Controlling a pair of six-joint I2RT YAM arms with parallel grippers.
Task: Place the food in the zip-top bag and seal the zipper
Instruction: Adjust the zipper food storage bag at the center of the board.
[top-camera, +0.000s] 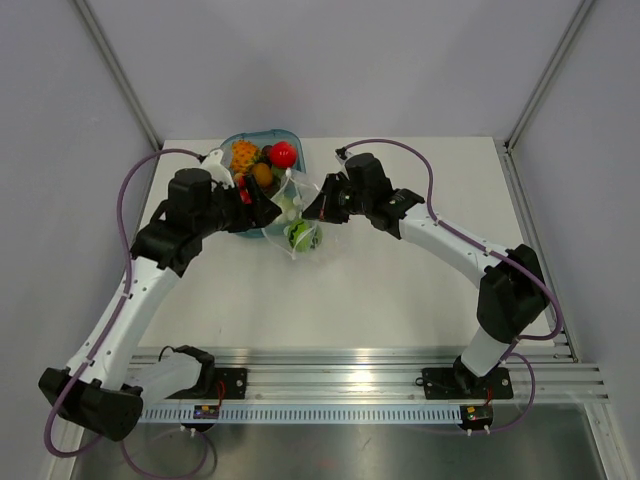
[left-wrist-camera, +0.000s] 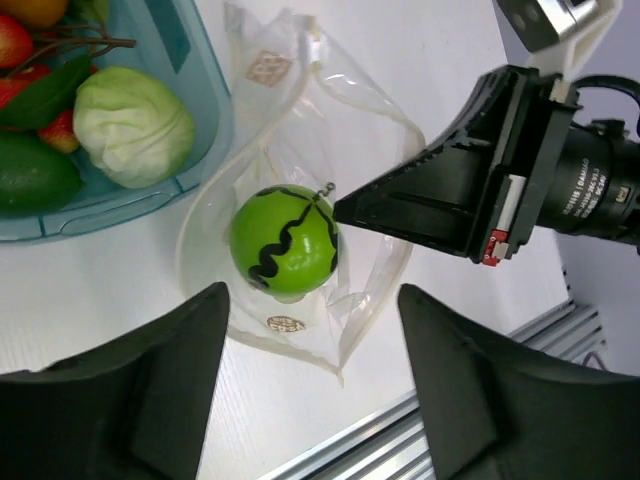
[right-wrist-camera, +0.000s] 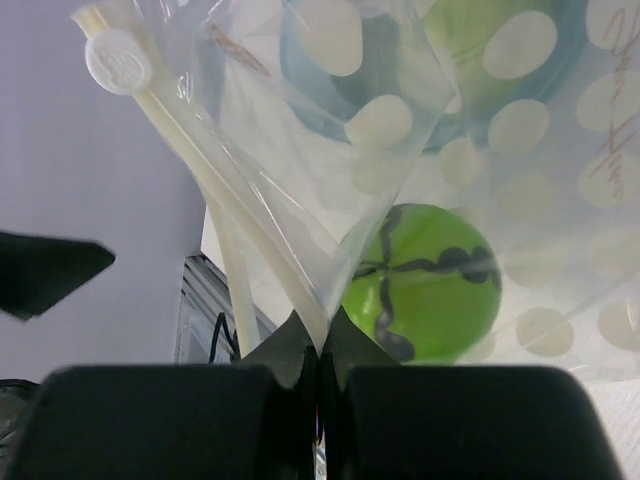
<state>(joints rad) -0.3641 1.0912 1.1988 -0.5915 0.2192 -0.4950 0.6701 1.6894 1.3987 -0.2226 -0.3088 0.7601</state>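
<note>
The zip-top bag (top-camera: 298, 215) lies clear and crinkly on the table just right of the blue tray. A green ball-shaped fruit with black wavy stripes (left-wrist-camera: 284, 241) sits inside it, also showing in the right wrist view (right-wrist-camera: 432, 281). My right gripper (right-wrist-camera: 320, 340) is shut on a fold of the bag's edge and holds it up; it reaches in from the right in the top view (top-camera: 314, 208). The zipper (right-wrist-camera: 225, 215) runs as a pale strip up to the left. My left gripper (left-wrist-camera: 312, 300) is open and empty, its jaws wide apart above the bag; it shows in the top view (top-camera: 262, 206).
The translucent blue tray (top-camera: 286, 131) at the table's back holds an orange bumpy fruit (top-camera: 244, 156), a red fruit (top-camera: 283, 154), a pale cabbage (left-wrist-camera: 132, 125), strawberries (left-wrist-camera: 12, 40) and a dark green piece (left-wrist-camera: 32, 176). An aluminium rail (top-camera: 380, 380) runs along the near edge.
</note>
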